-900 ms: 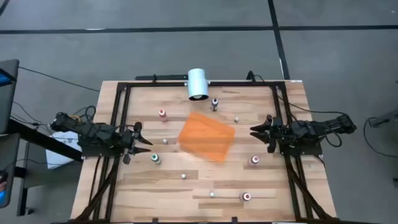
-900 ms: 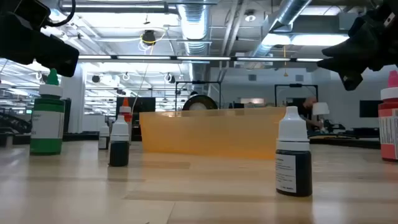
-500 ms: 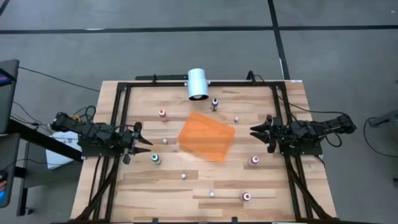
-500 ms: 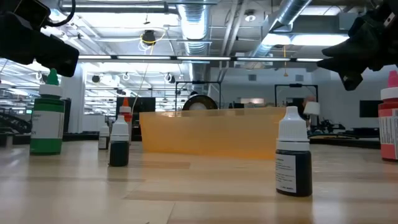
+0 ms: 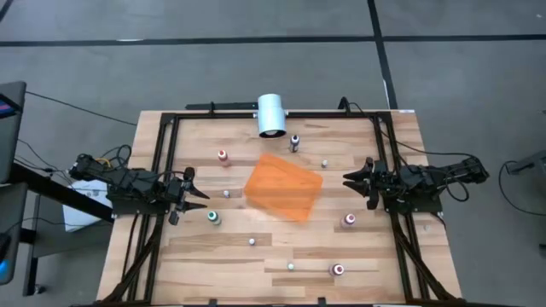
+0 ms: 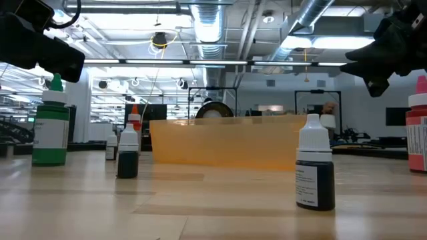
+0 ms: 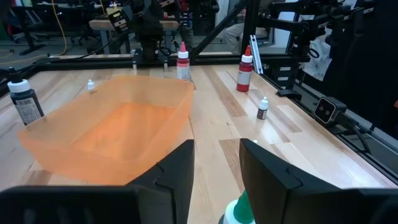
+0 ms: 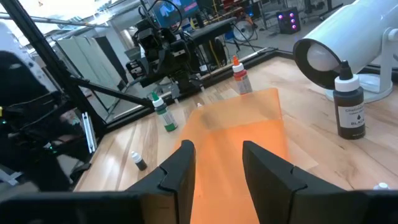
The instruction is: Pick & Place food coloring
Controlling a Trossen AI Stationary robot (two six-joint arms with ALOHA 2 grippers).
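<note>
The left gripper (image 5: 189, 195) hovers at the left edge of the tabletop (image 5: 384, 256), its fingers a little apart and holding nothing. Just ahead of it and slightly toward the near edge stands the green-topped bottle (image 5: 214, 218) of food coloring, the closest one to it, with a tiny white-capped bottle (image 5: 226, 194) straight ahead. Farther off on the far side stands the red-topped bottle (image 5: 223, 156). Beyond these, the orange tray (image 5: 284, 186) sits tilted in the middle of the tabletop, between the two grippers and below a straight line from one to the other. Behind the tray a white cylinder (image 5: 271, 115) lies at the far edge, with a dark bottle (image 5: 294, 142) just beside it. Near the front edge stand another small bottle (image 5: 252, 241) and a red-capped bottle (image 5: 339, 269). The pink-topped bottle (image 5: 349, 219) stands just beside the right gripper (image 5: 351, 182), toward the near edge. That gripper hangs at the right edge, fingers apart and empty.
</note>
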